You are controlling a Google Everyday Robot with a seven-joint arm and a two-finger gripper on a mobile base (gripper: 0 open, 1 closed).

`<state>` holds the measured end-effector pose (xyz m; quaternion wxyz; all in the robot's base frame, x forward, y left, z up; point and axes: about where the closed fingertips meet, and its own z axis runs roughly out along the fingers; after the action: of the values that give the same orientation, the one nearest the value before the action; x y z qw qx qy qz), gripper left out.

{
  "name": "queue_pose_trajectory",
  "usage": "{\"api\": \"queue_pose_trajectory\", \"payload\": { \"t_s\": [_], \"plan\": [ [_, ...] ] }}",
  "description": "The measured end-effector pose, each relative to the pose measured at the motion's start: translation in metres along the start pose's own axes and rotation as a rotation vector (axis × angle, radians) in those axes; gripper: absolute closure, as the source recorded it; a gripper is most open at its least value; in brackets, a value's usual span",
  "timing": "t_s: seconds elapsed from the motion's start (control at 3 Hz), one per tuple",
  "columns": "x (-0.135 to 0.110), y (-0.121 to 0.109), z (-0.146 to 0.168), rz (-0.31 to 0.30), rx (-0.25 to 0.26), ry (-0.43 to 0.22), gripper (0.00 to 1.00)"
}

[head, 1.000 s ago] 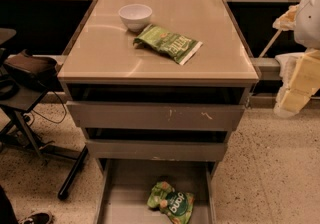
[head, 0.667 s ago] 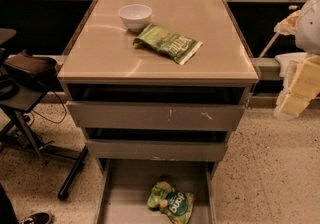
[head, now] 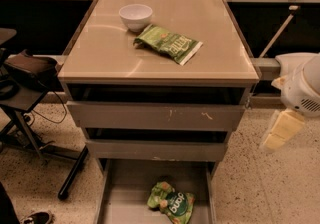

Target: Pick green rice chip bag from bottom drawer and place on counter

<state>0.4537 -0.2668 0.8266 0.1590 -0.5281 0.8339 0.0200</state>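
We see the gripper point(head: 279, 130) at right, apart from the cabinet point(head: 155, 117) | green rice chip bag point(head: 171, 206) lies in the open bottom drawer point(head: 125, 188) | counter point(head: 100, 53) holds a white bowl point(head: 135, 16) near a darker green bag point(head: 168, 43)

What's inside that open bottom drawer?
The green rice chip bag lies in the bottom drawer, on its grey floor; the rear is hidden beneath the drawers above. The gripper hangs off to the right.
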Motion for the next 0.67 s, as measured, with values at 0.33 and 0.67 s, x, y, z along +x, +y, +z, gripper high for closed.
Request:
{"api": "queue_pose_trajectory", "payload": {
  "t_s": [0.33, 0.67],
  "plan": [
    [0.0214, -0.0102, 0.0443, 0.081, 0.007, 0.017, 0.0],
    [0.0214, -0.0102, 0.0444, 0.081, 0.007, 0.017, 0.0]
  ]
}}
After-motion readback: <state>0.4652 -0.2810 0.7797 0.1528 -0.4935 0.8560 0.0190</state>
